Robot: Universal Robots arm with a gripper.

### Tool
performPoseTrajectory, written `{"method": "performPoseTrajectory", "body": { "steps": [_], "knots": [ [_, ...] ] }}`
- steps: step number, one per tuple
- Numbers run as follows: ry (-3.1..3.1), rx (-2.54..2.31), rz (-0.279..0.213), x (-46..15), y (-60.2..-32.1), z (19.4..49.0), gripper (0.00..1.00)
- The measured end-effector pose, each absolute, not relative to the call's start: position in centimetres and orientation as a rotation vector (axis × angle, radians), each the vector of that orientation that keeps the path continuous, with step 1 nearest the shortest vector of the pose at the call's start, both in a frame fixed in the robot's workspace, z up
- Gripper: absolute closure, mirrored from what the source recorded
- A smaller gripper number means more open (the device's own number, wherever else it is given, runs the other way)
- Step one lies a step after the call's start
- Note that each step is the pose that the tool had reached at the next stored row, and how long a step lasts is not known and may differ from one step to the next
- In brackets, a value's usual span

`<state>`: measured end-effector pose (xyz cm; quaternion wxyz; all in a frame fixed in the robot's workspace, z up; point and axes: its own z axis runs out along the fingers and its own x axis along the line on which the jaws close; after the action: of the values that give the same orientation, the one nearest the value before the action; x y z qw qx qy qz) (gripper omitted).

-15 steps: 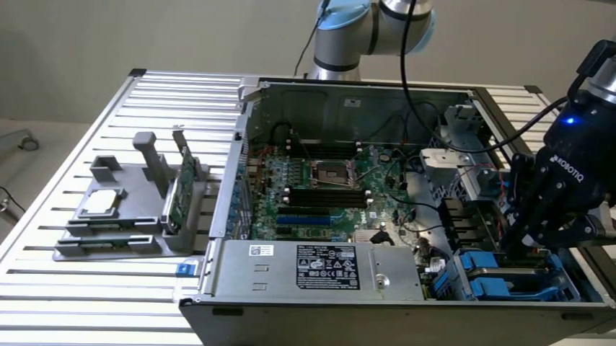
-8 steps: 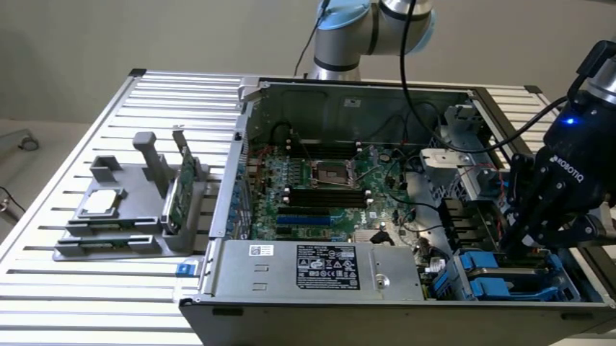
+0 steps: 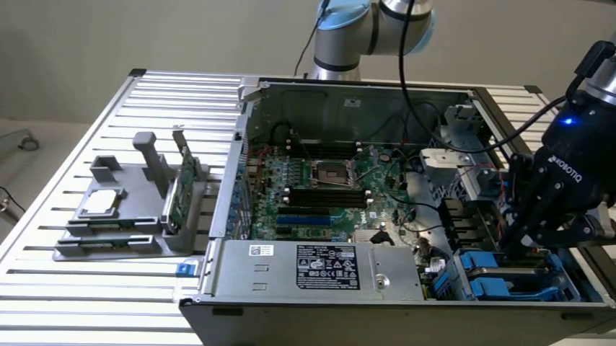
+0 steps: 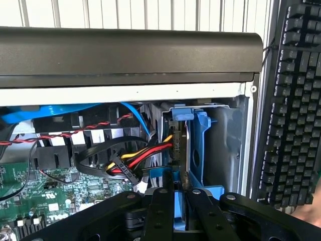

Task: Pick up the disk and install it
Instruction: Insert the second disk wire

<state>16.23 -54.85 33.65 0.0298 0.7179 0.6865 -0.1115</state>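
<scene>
- Blue plastic frames the disk [image 4: 186,150], which stands on edge in the drive bay [image 3: 500,277] at the case's front corner, on the exterior view's right
- Gripper [image 4: 174,201] fingers [image 4: 159,211] are clenched narrowly on the disk's near edge, judging from the wrist view; the blue carrier sits between them, probably so the disk can be steered along the bay's slot
- Gripper [image 3: 534,231] reaches down into the case [image 3: 288,303] over the bay, seemingly to keep the disk upright and in line with the bay
- Red, yellow and black cables [image 4: 135,160] lie just beside the disk
- Green card [image 3: 183,189] and small chip [image 3: 102,202] rest in a grey holder [image 3: 115,241] on the table [image 3: 58,303], well apart
</scene>
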Motion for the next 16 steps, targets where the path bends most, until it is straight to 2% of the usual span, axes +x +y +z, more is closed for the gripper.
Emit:
{"method": "performPoseTrajectory", "body": {
  "steps": [16],
  "knots": [
    [2.120, 2.210, -0.344, 16.12, -54.58, 33.67, 0.84]
  ]
}}
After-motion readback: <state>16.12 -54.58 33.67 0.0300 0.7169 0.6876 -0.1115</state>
